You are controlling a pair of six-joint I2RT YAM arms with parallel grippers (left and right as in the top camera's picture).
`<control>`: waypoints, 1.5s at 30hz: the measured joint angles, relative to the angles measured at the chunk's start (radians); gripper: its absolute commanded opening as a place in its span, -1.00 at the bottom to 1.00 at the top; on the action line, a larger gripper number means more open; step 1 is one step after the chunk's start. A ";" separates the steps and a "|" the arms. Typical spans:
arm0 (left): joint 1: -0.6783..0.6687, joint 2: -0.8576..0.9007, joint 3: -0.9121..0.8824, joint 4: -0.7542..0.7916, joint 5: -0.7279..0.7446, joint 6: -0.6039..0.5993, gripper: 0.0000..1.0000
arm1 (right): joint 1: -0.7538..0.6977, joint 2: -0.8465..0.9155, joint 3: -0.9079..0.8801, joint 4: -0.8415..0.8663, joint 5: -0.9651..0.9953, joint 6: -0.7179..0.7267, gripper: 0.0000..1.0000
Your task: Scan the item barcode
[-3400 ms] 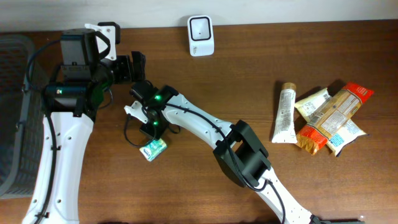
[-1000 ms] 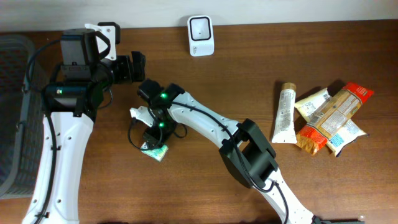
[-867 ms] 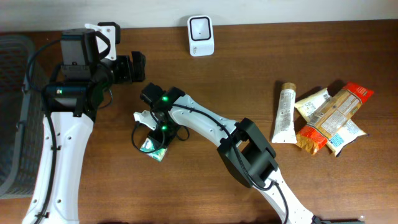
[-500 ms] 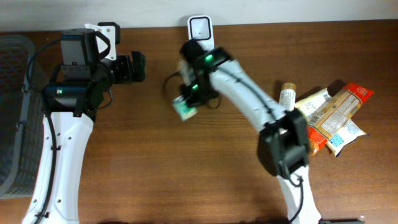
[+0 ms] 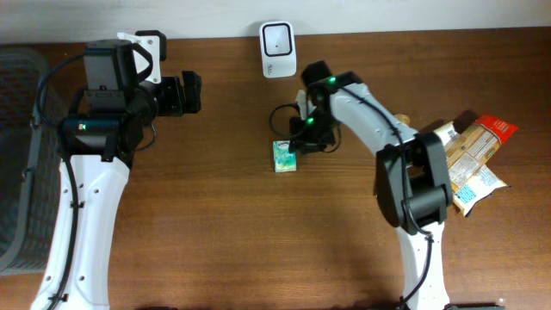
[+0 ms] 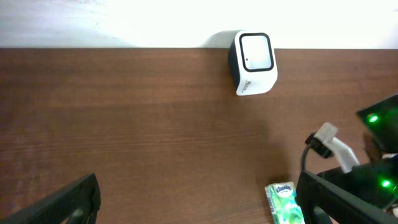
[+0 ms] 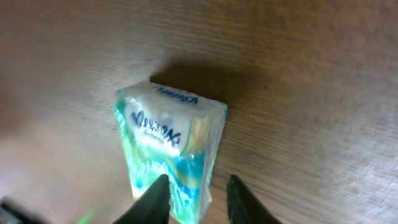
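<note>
Currently the tissue packet is lying flat on the counter, in front of the scanner but not close under it, with bare wood showing between the two. The right end effector is hovering over the packet's near end with its fingers standing partly apart. In the right wrist view a strip of wood is showing between one finger and the wrapper, so I am judging the packet to be resting free, not clamped. The left end effector is hanging wide open with nothing in it, well apart to the left.

By my reading, the step in hand is presenting the packet to the scanner, and no scan is looking complete yet. Only the printed brand face is showing upward and no barcode is visible. The next move is likely calling for a firm pinch across the packet's narrow sides, a lift, and a turn that brings the coded face towards the scanner window.

Room is looking generous. The scanner is sitting at the back edge against the wall, so any approach is wanting to stop short of it. The pile of snack packets is lying well off to the right, and the basket is sitting at the far left edge.
</note>
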 measured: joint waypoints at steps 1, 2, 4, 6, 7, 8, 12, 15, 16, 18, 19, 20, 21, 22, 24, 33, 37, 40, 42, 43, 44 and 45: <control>0.000 0.000 0.000 0.000 0.000 0.000 0.98 | -0.023 0.000 0.000 0.000 -0.041 -0.056 -0.29; 0.000 0.000 0.000 0.000 0.000 0.000 0.98 | -0.029 0.000 0.000 0.003 -0.059 -0.090 -0.30; 0.000 0.000 0.000 0.000 0.000 0.000 0.98 | -0.013 0.000 -0.006 0.026 -0.083 -0.138 -0.32; 0.000 0.000 0.000 0.000 0.000 0.000 0.98 | 0.009 0.000 -0.047 0.053 -0.093 -0.159 -0.51; 0.000 0.000 0.000 0.000 0.000 0.000 0.98 | 0.013 0.000 -0.071 0.064 -0.097 -0.165 -0.56; 0.000 0.000 0.000 0.000 0.000 0.000 0.98 | 0.013 0.000 -0.099 0.075 -0.100 -0.167 -0.70; 0.000 0.000 0.000 0.000 0.000 0.000 0.98 | 0.011 0.000 -0.130 0.109 -0.128 -0.167 -0.92; 0.000 0.000 0.000 0.000 0.000 0.000 0.98 | 0.004 0.000 -0.130 0.110 -0.151 -0.162 -0.92; 0.000 0.000 0.000 0.000 0.000 0.000 0.98 | -0.003 0.000 -0.128 0.105 -0.168 -0.162 -0.92; 0.000 0.000 0.000 0.000 0.000 0.000 0.98 | -0.025 -0.007 -0.096 0.088 -0.179 -0.159 -0.92; 0.000 0.000 0.000 0.000 0.000 0.000 0.98 | -0.048 -0.037 -0.051 0.086 -0.175 -0.159 -0.92; 0.000 0.000 0.000 0.000 0.000 0.000 0.98 | -0.055 -0.064 -0.010 0.080 -0.135 -0.147 -0.92; 0.000 0.000 0.000 0.000 0.000 0.000 0.98 | -0.061 -0.103 0.060 0.088 -0.064 -0.132 -0.92; 0.000 0.000 0.000 0.000 0.000 0.000 0.98 | -0.060 -0.143 0.128 0.109 0.015 -0.122 -0.92; 0.000 0.000 0.000 0.001 0.000 0.000 0.98 | -0.034 -0.180 0.201 0.262 0.236 -0.116 -0.92; 0.000 0.000 0.000 0.000 0.000 0.000 0.98 | 0.082 -0.032 0.195 1.026 0.847 -0.722 -0.92; 0.000 0.000 0.000 -0.001 0.000 0.000 0.98 | 0.080 0.117 0.195 1.112 0.889 -1.007 -0.93; 0.000 0.000 0.000 -0.001 0.000 0.000 0.98 | 0.080 0.183 0.195 1.156 0.912 -1.130 -0.92; 0.000 0.000 0.000 -0.001 0.000 0.000 0.98 | 0.080 0.188 0.195 1.157 0.916 -1.159 -0.92; 0.000 0.000 0.000 -0.001 0.000 0.000 0.98 | 0.080 0.188 0.195 1.160 0.919 -1.166 -0.92; 0.000 0.000 0.000 -0.001 0.000 0.000 0.98 | 0.080 0.188 0.195 1.159 0.920 -1.169 -0.92; 0.000 0.000 0.000 -0.002 0.000 0.000 0.98 | 0.080 0.188 0.195 1.151 0.922 -1.173 -0.92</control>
